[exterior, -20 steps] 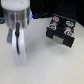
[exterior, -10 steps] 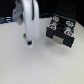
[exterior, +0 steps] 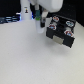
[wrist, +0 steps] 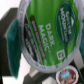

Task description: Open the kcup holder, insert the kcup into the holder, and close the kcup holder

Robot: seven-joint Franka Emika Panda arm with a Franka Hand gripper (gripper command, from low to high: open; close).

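holding the kcup [wrist: 46, 31] pinched in your jaws, you hang just beside the kcup holder [exterior: 61, 33] on the bench [exterior: 25, 60], whose open pod slots lie toward the exterior view's right.

The white Panda arm [exterior: 49, 7] reaches down from the top edge of the exterior view, its gripper [exterior: 41, 22] hanging low with the fingers pointing downward. In the wrist view the teal finger pads [wrist: 11, 31] sit on opposite sides of the kcup [wrist: 46, 31], pressed against its rim, clamping it between them.
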